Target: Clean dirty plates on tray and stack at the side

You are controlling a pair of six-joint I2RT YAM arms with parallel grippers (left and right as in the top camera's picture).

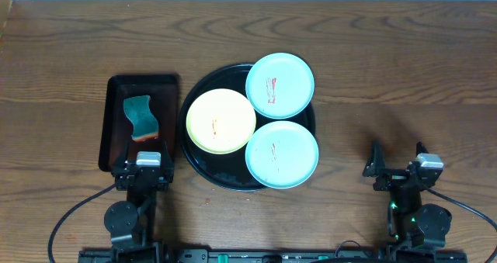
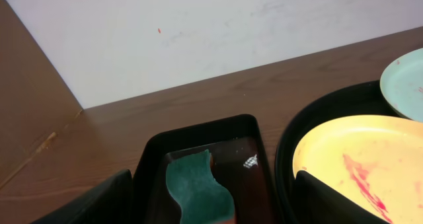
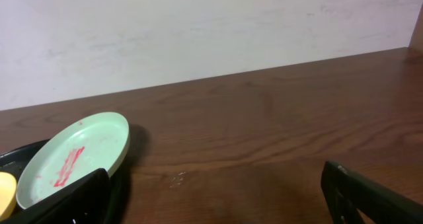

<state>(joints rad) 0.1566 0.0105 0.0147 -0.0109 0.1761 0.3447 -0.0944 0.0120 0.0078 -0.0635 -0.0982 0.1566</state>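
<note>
A: Where are the plates?

B: All three lie on the round black tray [image 1: 203,168], which sits about midway along the worktop [image 1: 388,61], nearer its front edge than its back edge. The yellow plate [image 1: 221,121] takes the tray's left side. The far mint plate [image 1: 279,86] hangs out over the tray's back-right rim, and the near mint plate [image 1: 282,153] hangs over its front-right rim.

A: Do they touch?

B: Their edges meet where the three come together, but I cannot tell which lies on top. In the right wrist view the far mint plate is tilted, propped on the tray's rim.

A: Are they clean?

B: No. Each has a red smear at its centre: bright on the far mint plate, faint on the near one, and a long streak across the yellow one in the left wrist view.

A: And the hands?

B: The left hand [image 1: 145,159] is open, its fingers wide apart with nothing between them. It hangs over the front end of the rectangular tray [image 1: 116,88], which lies just left of the round one. A wavy teal sponge [image 1: 140,117] with an orange-red edge lies in the middle of that tray.

A: The other?

B: The right hand [image 1: 397,157] is also spread wide and empty. It is over the worktop toward the front-right corner, well apart from the round black tray.
</note>
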